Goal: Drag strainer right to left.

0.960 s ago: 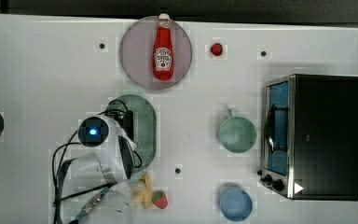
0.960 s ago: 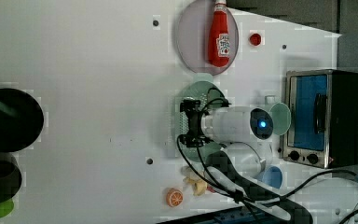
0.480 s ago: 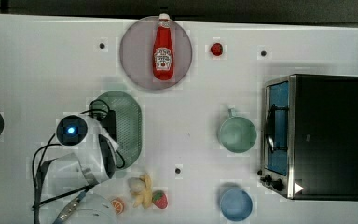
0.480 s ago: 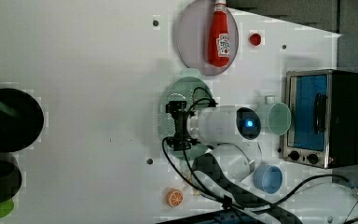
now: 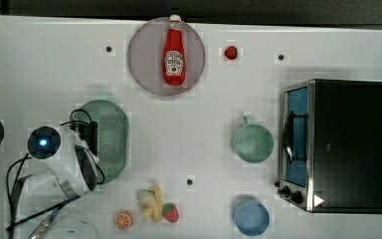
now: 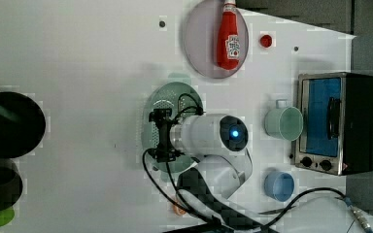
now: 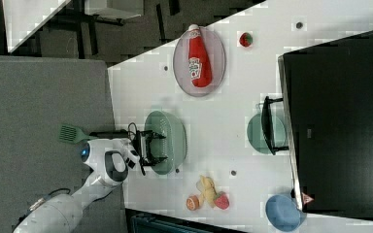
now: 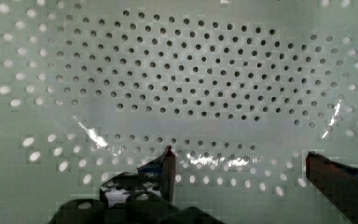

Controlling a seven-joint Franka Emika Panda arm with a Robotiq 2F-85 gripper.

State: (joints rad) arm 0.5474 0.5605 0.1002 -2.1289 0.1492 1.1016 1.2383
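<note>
Gripper (image 8: pixel 240 175) is spread wide, both fingers (image 8: pixel 168 168) hanging inside the strainer (image 8: pixel 177 70) with a big gap between them and nothing pinched. In the wrist view the dotted, perforated floor sits right under the tips; can't tell if they actually touch it.

The strainer (image 5: pixel 110 139) is pale mint, oblong, and sits on the white worktop (image 5: pixel 199 124) toward the top view's left, below and left of the plate (image 5: pixel 144 59). The arm's white wrist (image 5: pixel 54 149) covers its left edge there. In the left view the strainer (image 6: pixel 162 104) is roughly mid-picture with the gripper (image 6: pixel 161 136) over its left half. In the right view the gripper (image 7: pixel 150 146) reaches in over the strainer (image 7: pixel 172 141) from the right view's left.

Other stuff around:
- ketchup bottle (image 5: pixel 174 52) lying on the round grey plate
- small red thing (image 5: pixel 231 52) just to the right of the plate in the top view
- green cup (image 5: pixel 252 143) well apart from the strainer, next to the toaster oven (image 5: pixel 348 144)
- blue bowl (image 5: pixel 251 217) below the cup in the top view
- toy fruit below the strainer: an orange slice (image 5: pixel 123 219), a banana (image 5: pixel 151 201), a strawberry (image 5: pixel 170 212), all bunched together
- a green spatula (image 7: pixel 70 133) off the worktop's edge in the right view
</note>
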